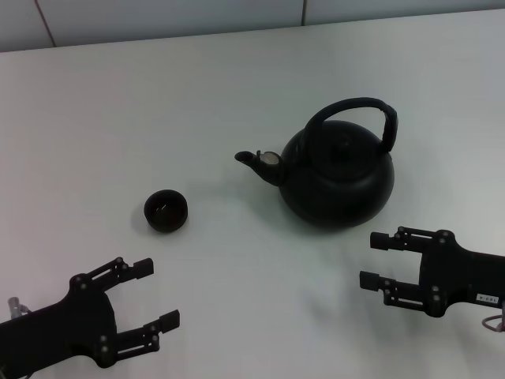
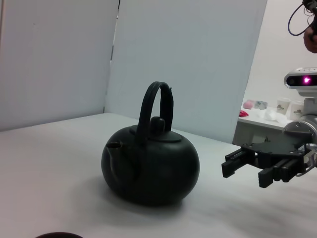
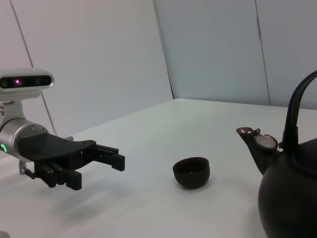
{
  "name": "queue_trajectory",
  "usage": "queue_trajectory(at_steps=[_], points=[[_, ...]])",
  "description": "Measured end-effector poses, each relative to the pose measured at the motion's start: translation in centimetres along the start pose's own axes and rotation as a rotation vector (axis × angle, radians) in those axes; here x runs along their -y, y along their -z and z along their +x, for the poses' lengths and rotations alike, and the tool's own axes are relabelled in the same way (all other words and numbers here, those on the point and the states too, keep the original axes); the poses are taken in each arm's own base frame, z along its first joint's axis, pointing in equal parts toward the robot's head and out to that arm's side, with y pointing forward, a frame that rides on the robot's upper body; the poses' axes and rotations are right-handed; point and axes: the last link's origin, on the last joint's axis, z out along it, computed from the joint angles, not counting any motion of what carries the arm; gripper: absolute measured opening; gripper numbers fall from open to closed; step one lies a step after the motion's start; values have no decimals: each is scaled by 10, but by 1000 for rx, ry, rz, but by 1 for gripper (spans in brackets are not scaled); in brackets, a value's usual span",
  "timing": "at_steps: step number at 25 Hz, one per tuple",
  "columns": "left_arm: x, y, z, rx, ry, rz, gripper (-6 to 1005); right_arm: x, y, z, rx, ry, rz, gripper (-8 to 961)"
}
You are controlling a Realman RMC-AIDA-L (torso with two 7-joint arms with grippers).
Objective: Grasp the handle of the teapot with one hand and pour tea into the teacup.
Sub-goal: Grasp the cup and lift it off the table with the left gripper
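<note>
The matte black teapot [image 1: 339, 178] stands upright on the white table, its spout [image 1: 248, 158] pointing toward the robot's left and its arched handle [image 1: 355, 106] up over the lid. The small black teacup [image 1: 166, 211] sits to the left of the spout, apart from the pot. My right gripper [image 1: 369, 260] hovers open just in front of the teapot's right side, touching nothing. My left gripper [image 1: 158, 294] is open near the front left, a little in front of the teacup. The left wrist view shows the teapot [image 2: 151, 168] and the right gripper [image 2: 242, 168]; the right wrist view shows the teacup [image 3: 191, 172].
The white table [image 1: 118, 110] runs back to a pale wall. In the left wrist view, a side table [image 2: 267, 119] with small items stands beyond the table's far edge.
</note>
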Motion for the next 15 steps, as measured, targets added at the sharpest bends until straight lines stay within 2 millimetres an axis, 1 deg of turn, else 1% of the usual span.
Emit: queue_trajectory(at_steps=[7, 9, 13, 15], points=[[0, 2, 2, -29, 6, 20, 825, 1, 0, -1, 0, 2, 2, 648], [7, 8, 5, -120, -16, 147, 823, 1, 1, -1, 2, 4, 4, 648], [14, 12, 2, -172, -55, 302, 820, 3, 0, -3, 5, 11, 4, 648], [15, 12, 1, -180, -59, 331, 818, 4, -1, -4, 6, 14, 2, 647]])
